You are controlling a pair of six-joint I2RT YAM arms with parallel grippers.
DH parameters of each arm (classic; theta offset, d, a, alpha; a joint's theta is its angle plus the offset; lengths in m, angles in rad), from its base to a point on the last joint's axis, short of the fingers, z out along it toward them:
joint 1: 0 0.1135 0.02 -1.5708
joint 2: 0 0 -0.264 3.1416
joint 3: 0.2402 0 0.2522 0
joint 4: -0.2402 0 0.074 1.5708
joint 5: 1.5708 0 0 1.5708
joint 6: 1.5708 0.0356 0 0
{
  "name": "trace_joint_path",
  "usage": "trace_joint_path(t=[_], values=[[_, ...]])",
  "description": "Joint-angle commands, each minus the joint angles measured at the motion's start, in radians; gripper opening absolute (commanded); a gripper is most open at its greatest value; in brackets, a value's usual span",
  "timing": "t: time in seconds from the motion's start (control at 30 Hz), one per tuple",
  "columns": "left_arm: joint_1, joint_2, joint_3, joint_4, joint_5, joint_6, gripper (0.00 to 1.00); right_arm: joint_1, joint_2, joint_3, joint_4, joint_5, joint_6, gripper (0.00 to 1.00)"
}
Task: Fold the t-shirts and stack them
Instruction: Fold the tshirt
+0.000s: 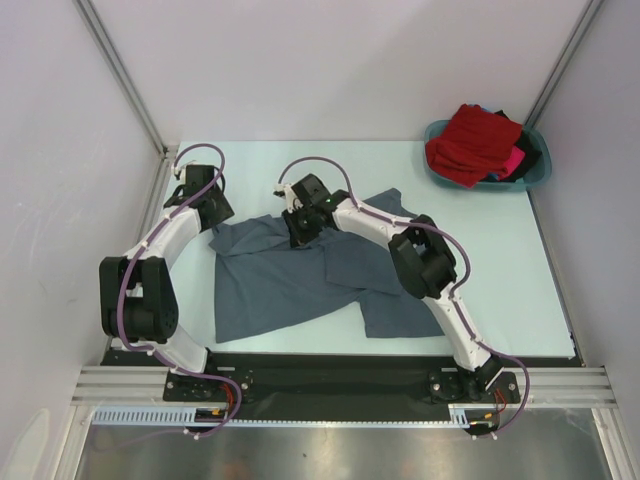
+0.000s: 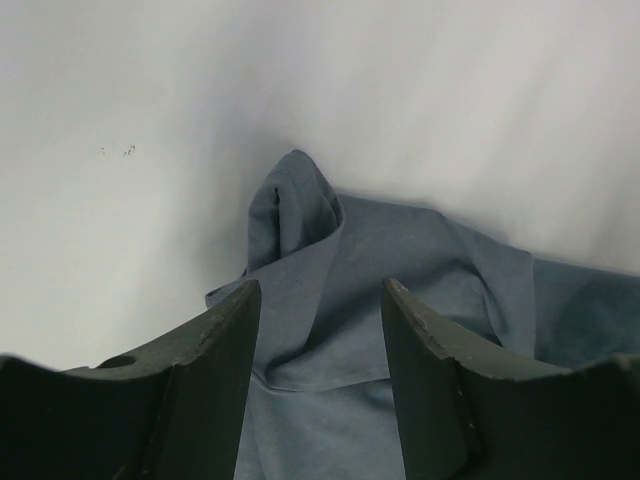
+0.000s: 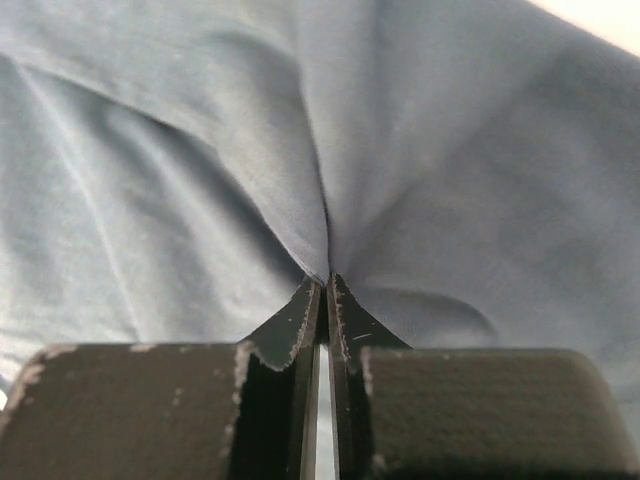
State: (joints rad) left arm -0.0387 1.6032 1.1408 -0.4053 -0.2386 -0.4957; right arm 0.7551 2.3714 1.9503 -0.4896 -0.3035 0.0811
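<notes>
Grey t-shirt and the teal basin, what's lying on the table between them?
Nothing: in the top view the table is bare between the grey t-shirt and the teal basin.

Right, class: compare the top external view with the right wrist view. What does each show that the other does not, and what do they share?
Only the top external view shows the wider scene: both arms, the left hand by the far left corner of the grey t-shirt, and the teal basin holding a red shirt at the far right. Only the right wrist view shows the grip close up: the fingers pressed together on a pinched fold. Both show that grey t-shirt and the right hand on it.
</notes>
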Motion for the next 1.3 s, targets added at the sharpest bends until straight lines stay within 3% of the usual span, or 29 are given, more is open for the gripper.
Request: trace_joint_path(t=[0.0, 0.07, 0.13, 0.2, 0.27, 0.3, 0.43, 0.5, 0.6, 0.7, 0.87, 1.03, 1.27], values=[[-0.004, -0.015, 0.008, 0.02, 0.009, 0.013, 0.57, 0.018, -0.09, 0.001, -0.03, -0.009, -0.047, 0.09], [-0.004, -0.017, 0.01, 0.02, 0.01, 0.013, 0.57, 0.023, -0.106, -0.008, -0.029, -0.023, -0.053, 0.12], [-0.004, -0.019, 0.008, 0.022, 0.018, 0.014, 0.57, 0.026, -0.121, -0.027, -0.023, -0.026, -0.057, 0.22], [-0.006, -0.022, 0.007, 0.036, 0.041, 0.026, 0.57, 0.03, -0.144, -0.036, -0.053, 0.003, -0.067, 0.22], [-0.007, -0.025, -0.003, 0.052, 0.065, 0.035, 0.56, 0.029, -0.165, -0.063, -0.072, 0.065, -0.06, 0.38], [-0.009, -0.028, -0.007, 0.059, 0.074, 0.042, 0.56, 0.024, -0.191, -0.071, -0.102, 0.151, -0.041, 0.55], [-0.018, -0.026, -0.013, 0.102, 0.18, 0.078, 0.56, -0.026, -0.343, -0.226, -0.058, 0.256, 0.057, 0.63], [-0.032, -0.013, -0.007, 0.137, 0.3, 0.108, 0.56, -0.055, -0.449, -0.357, 0.001, 0.302, 0.1, 0.69], [-0.064, 0.023, 0.02, 0.181, 0.453, 0.137, 0.57, -0.123, -0.512, -0.47, 0.01, 0.41, 0.164, 0.72], [-0.121, 0.124, 0.117, 0.163, 0.553, 0.158, 0.54, -0.212, -0.547, -0.533, 0.019, 0.408, 0.212, 0.72], [-0.222, 0.279, 0.267, 0.109, 0.568, 0.177, 0.54, -0.299, -0.545, -0.581, 0.066, 0.357, 0.217, 0.67], [-0.25, 0.376, 0.347, 0.086, 0.619, 0.19, 0.53, -0.329, -0.482, -0.533, 0.069, 0.34, 0.215, 0.65], [-0.265, 0.468, 0.393, 0.007, 0.559, 0.23, 0.53, -0.361, -0.37, -0.453, 0.066, 0.327, 0.218, 0.64]])
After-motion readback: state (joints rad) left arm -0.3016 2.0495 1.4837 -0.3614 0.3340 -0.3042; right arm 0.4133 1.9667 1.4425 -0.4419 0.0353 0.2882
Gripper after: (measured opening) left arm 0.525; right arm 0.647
